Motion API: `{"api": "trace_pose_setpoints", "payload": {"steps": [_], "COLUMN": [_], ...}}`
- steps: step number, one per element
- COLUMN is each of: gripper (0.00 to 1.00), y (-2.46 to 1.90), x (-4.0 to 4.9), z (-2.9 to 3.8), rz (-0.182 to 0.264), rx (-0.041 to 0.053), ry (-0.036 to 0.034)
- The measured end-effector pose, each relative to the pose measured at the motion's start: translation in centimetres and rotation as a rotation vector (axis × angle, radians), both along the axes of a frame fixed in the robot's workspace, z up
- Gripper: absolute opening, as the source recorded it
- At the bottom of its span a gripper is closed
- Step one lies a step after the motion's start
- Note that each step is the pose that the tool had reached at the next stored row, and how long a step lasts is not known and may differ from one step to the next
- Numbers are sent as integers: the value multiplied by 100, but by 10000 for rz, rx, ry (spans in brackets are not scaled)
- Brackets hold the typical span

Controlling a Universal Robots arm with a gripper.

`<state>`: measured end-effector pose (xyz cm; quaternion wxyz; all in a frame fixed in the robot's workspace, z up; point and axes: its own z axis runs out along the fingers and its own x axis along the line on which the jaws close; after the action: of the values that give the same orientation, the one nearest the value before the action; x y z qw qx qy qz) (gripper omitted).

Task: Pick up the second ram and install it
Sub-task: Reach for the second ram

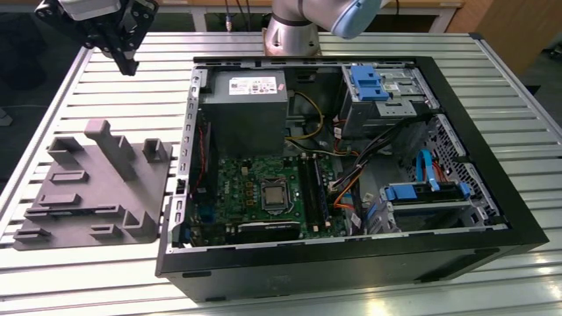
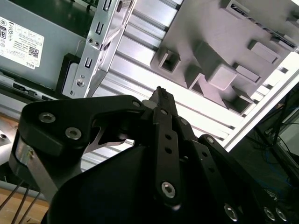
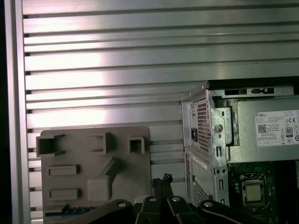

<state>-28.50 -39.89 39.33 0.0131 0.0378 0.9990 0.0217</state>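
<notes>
Grey fixture [image 1: 92, 191] sits on the table [image 1: 88, 276] in the exterior view, with the gripper [image 1: 129, 64] hanging beyond its far end. Second wrist view: jaws pressed together, empty. First wrist view: the second ram [image 3: 60, 213] seemingly lies on the fixture. Pickup looks unstarted and would need spread jaws.

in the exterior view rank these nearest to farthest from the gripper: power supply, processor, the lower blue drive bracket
1. power supply, in the case corner closest to the gripper
2. processor, in the middle of the motherboard
3. blue drive bracket, toward the exterior view's right
</notes>
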Motion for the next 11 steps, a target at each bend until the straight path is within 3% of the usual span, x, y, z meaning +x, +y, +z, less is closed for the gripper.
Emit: {"api": "trace_pose_setpoints", "payload": {"steps": [11], "gripper": [11], "y": [0], "x": [-35], "z": [0], "rz": [0], "rx": [0], "ry": [1]}}
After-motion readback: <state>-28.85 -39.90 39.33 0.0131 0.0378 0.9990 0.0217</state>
